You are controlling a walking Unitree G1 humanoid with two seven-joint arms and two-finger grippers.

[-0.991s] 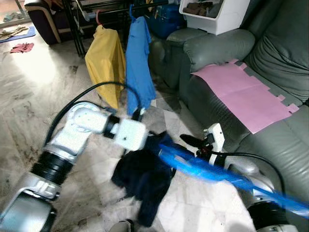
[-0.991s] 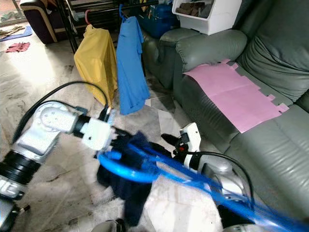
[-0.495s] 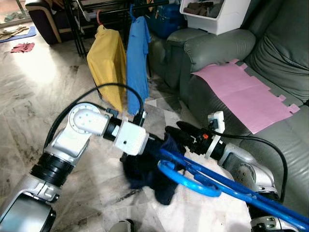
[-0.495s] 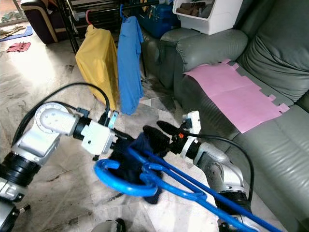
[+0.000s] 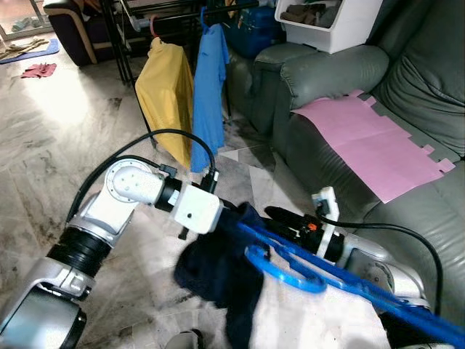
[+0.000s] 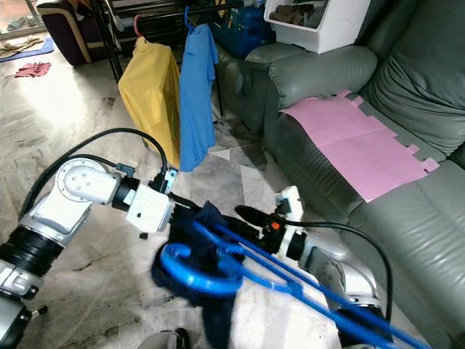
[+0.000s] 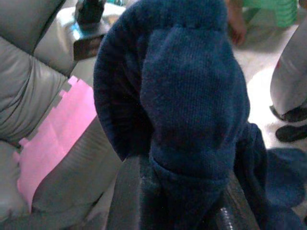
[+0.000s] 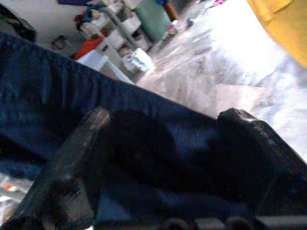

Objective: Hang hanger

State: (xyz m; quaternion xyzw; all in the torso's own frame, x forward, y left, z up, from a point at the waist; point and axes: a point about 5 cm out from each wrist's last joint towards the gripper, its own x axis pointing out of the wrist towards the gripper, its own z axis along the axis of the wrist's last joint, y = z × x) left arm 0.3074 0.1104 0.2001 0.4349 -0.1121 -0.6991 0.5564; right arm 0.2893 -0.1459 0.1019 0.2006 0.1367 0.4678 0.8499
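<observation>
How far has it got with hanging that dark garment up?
Done: a yellow shirt and a blue shirt already hang on the rack. In hand: the left claw grips the navy garment, and the right claw reaches into it beside the blue hanger. Left: carrying it to the rack and hooking it on.

At the middle of the frame the navy garment [image 5: 218, 273] and the blue hanger [image 5: 290, 258] block the way between both arms. The grey sofa [image 5: 341, 80] with the pink sheet [image 5: 370, 142] closes the right side. At upper centre the yellow shirt [image 5: 166, 98] and blue shirt [image 5: 211, 80] hang close together on the dark rack [image 5: 182, 11]. The marble floor [image 5: 51, 145] at left is open for passing.
</observation>
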